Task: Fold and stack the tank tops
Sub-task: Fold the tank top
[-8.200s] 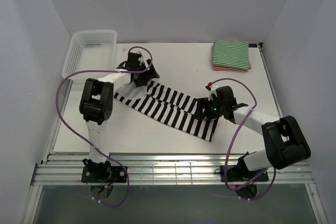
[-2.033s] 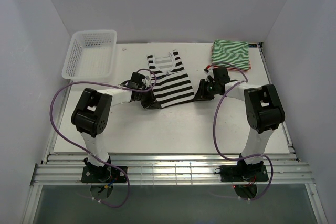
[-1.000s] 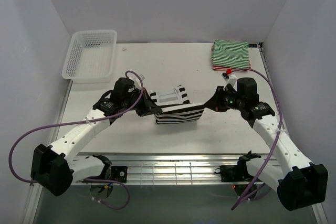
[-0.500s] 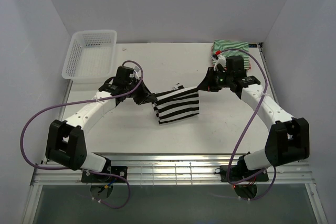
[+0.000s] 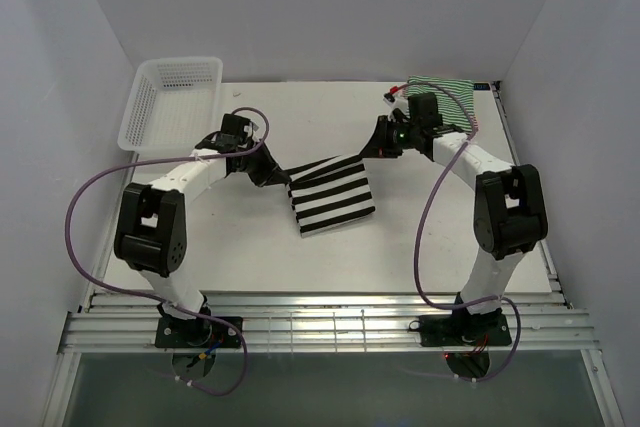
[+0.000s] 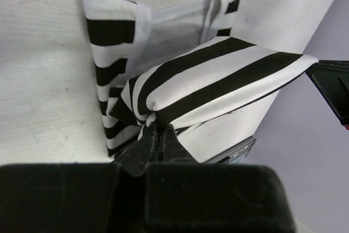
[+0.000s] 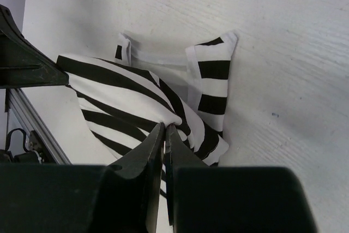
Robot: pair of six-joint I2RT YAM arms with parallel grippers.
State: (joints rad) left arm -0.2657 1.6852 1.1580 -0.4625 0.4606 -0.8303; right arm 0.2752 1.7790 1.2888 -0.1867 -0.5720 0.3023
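**A:** Both arms reach in over the middle of the table [image 5: 250,237], and between them is the black-and-white tank top [image 5: 330,197]. The left gripper [image 5: 278,175] is pinched tight on the left corner of the fold.

**B:** The left wrist view confirms it. The left gripper [image 6: 159,129] has its fingers pressed together on a bunched corner of the black-and-white tank top [image 6: 218,80], with no gap between them.

**A:** It's the same on the other side. The right gripper [image 5: 372,147] is clamped on the opposite corner, and from its own camera the right gripper [image 7: 164,128] has a tuck of the broad stripes nipped between its tips.

**B:** So the folded edge of the black-and-white tank top [image 7: 125,96] hangs raised between the two grippers. Beyond it the straps [image 6: 112,53] lie flat on the table.

**A:** From above, the lower part of the garment drapes down toward the near side and rests on the table.

**B:** At the far right corner, the green-and-white tank top [image 5: 452,85] sits folded, partly hidden behind the right arm. I cannot tell what lies beneath it.

**A:** The white mesh basket [image 5: 130,122] is in the far left corner, well apart from the action.
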